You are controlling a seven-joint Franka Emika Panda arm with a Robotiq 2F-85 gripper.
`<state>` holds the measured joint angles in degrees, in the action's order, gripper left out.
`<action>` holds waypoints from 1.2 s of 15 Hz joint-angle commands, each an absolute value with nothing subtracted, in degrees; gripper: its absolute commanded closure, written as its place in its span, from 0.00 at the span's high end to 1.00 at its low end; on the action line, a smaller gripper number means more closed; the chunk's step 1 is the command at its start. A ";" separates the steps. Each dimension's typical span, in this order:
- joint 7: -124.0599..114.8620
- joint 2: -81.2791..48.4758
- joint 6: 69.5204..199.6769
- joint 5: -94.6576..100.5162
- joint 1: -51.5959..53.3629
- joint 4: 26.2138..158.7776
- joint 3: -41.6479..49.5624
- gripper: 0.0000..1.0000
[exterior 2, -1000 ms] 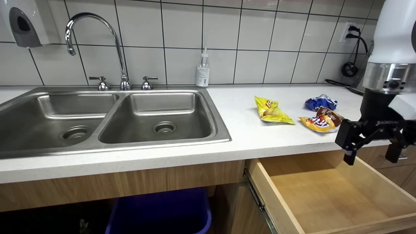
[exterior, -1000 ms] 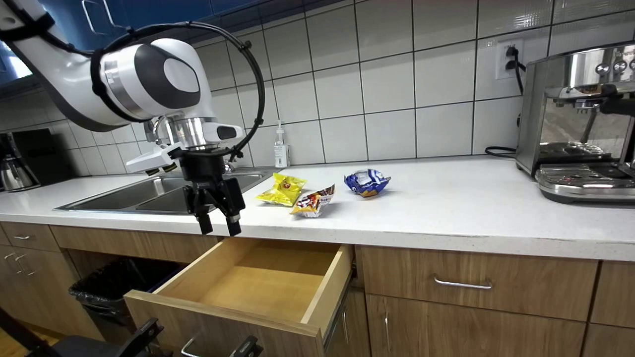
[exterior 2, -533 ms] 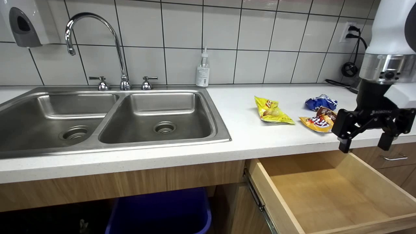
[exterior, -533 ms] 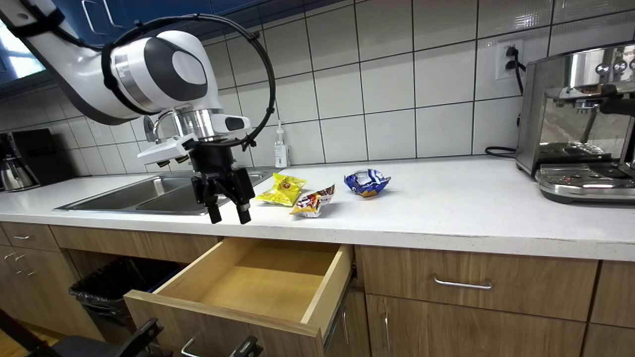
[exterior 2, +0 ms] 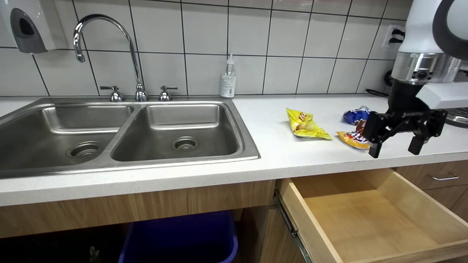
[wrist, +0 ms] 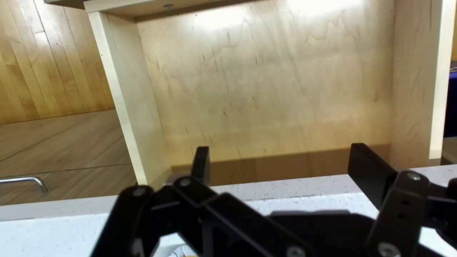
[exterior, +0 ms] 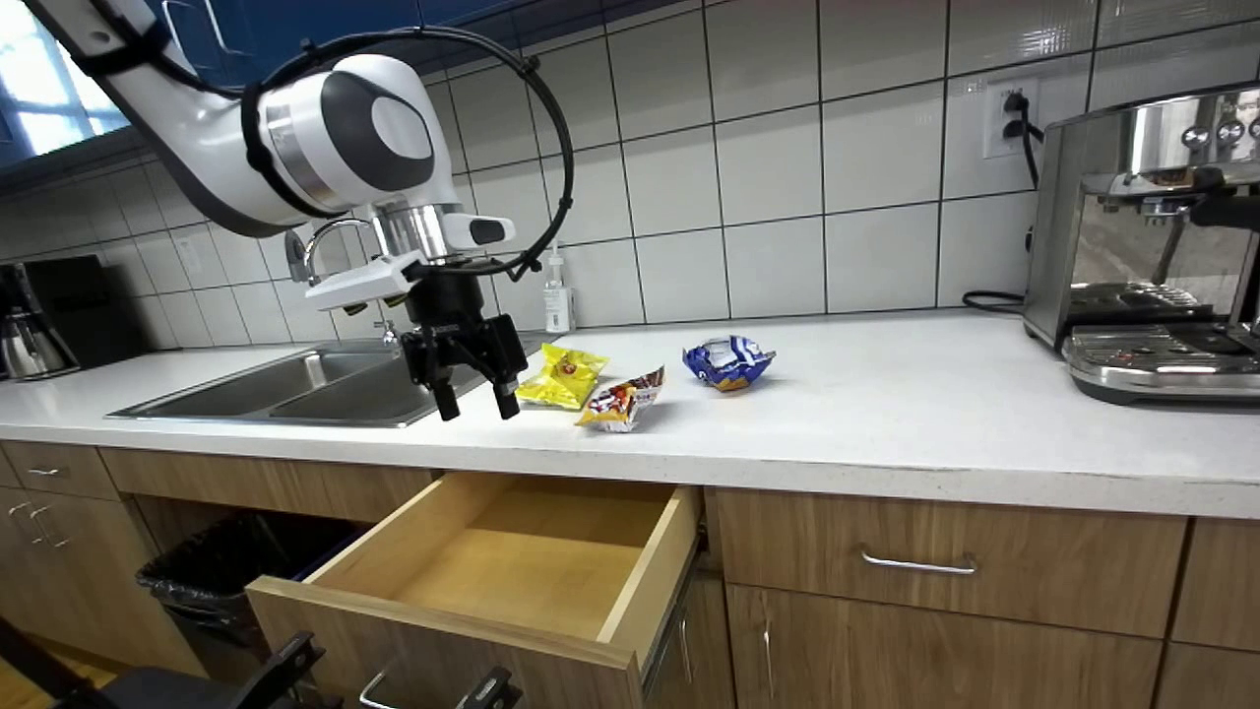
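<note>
My gripper (exterior: 478,409) is open and empty. It hangs fingers down near the counter's front edge, above the back of the open drawer (exterior: 532,551). In an exterior view the gripper (exterior 2: 395,151) partly covers an orange and brown snack bag (exterior 2: 354,138). That bag (exterior: 622,402) lies near a yellow chip bag (exterior: 561,376), which also shows in an exterior view (exterior 2: 306,125). A crumpled blue bag (exterior: 728,361) lies farther back. In the wrist view the spread fingers (wrist: 280,157) frame the counter edge and the bare drawer floor (wrist: 267,89). A sliver of wrapper (wrist: 182,251) shows at the bottom.
A double steel sink (exterior 2: 248,148) with a tall faucet (exterior 2: 137,69) stands beside the bags. A clear pump bottle (exterior 2: 228,80) is by the tiled wall. A coffee machine (exterior: 1162,246) stands on the counter. A bin (exterior: 212,581) is beside the drawer.
The arm has risen and shifted toward the bags, rightward in one exterior view and leftward in another. The gripper stays open. The bags and drawer have not moved.
</note>
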<state>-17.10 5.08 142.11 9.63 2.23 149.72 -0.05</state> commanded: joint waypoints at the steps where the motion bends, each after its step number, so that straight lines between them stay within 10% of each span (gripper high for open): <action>1: -15.01 1.79 143.42 9.95 1.25 145.97 -0.61 1.00; 18: -7.15 -10.31 146.22 3.20 1.91 131.53 -0.51 1.00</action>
<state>-9.86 -7.58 146.86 5.15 2.28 135.47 -0.05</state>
